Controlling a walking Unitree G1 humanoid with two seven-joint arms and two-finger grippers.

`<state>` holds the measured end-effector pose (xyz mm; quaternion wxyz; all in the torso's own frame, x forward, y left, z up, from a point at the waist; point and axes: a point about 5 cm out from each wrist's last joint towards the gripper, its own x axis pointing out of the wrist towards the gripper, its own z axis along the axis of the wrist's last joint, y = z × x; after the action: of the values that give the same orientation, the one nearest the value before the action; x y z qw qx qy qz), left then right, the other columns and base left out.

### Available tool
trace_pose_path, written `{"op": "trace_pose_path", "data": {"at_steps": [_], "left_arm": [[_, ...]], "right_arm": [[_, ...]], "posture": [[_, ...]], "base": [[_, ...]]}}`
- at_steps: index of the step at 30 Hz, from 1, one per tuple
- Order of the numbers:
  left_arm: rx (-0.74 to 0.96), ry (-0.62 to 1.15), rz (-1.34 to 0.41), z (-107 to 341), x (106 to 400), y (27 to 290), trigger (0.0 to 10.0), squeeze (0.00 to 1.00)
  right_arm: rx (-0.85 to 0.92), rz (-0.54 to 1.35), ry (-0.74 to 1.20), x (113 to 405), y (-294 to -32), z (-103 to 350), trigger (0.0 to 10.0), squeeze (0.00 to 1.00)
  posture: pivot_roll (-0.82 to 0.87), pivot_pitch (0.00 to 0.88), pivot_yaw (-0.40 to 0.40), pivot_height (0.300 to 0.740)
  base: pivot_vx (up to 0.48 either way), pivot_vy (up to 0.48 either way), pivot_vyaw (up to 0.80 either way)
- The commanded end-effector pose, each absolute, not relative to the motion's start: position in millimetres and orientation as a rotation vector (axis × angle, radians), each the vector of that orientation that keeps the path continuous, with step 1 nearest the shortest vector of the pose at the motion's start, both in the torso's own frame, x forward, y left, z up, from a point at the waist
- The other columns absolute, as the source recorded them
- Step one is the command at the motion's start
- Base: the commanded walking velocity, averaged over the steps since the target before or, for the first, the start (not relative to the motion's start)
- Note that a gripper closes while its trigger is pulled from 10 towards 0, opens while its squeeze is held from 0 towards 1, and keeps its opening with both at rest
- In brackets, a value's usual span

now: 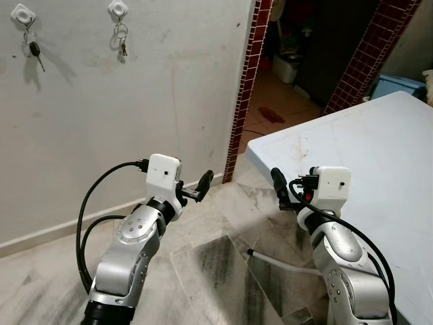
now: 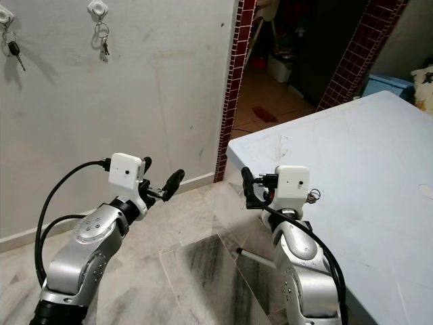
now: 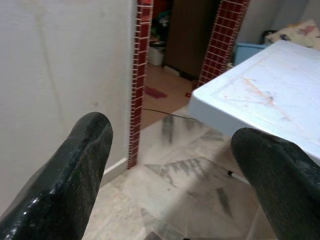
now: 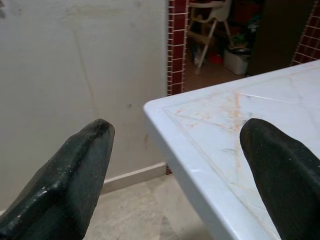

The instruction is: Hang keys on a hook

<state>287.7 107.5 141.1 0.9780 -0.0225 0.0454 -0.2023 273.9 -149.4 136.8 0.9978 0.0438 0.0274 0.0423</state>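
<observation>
Two sets of keys hang on the far wall (image 1: 135, 101), high at the left. One bunch of keys (image 1: 122, 42) hangs from a white hook (image 1: 118, 8), and further left a black-headed key (image 1: 34, 51) hangs from a second white hook (image 1: 22, 13).

Both grippers are well below and nearer than the hooks, and neither holds anything. The left gripper (image 1: 196, 186) is raised over the marbled floor (image 1: 203, 271), pointing right toward the doorway with red tiled edging (image 1: 245, 88); its fingers (image 3: 75, 175) are spread wide apart. The right gripper (image 1: 284, 189) hovers by the near left corner of the pale blue surface (image 1: 365, 135), its fingers (image 4: 65, 185) also spread wide apart. A blue bin (image 1: 399, 84) stands beyond the surface.
</observation>
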Motion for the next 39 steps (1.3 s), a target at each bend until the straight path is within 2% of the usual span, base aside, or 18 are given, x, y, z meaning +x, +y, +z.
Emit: {"op": "trace_pose_path", "data": {"at_steps": [1, 28, 39], "left_arm": [[-0.048, 0.106, -0.428, 139.5, 287.7, 103.9, 10.0, 0.00], [-0.042, 0.148, -0.437, 135.4, 286.3, 103.3, 10.0, 0.00], [-0.055, 0.177, -0.451, 133.9, 285.6, 103.0, 10.0, 0.00]], "right_arm": [[0.086, 0.061, 0.055, 273.1, -155.6, 138.7, 10.0, 0.00], [0.075, 0.046, 0.068, 272.5, -156.0, 136.4, 10.0, 0.00], [0.083, 0.036, 0.063, 273.1, -154.1, 135.2, 10.0, 0.00]], "posture": [[0.12, 0.018, -0.076, 0.740], [0.13, 0.024, -0.073, 0.740], [0.14, 0.017, -0.048, 0.740]], "base": [[0.000, 0.000, -0.78], [0.000, 0.000, -0.78], [0.000, 0.000, -0.78]]}}
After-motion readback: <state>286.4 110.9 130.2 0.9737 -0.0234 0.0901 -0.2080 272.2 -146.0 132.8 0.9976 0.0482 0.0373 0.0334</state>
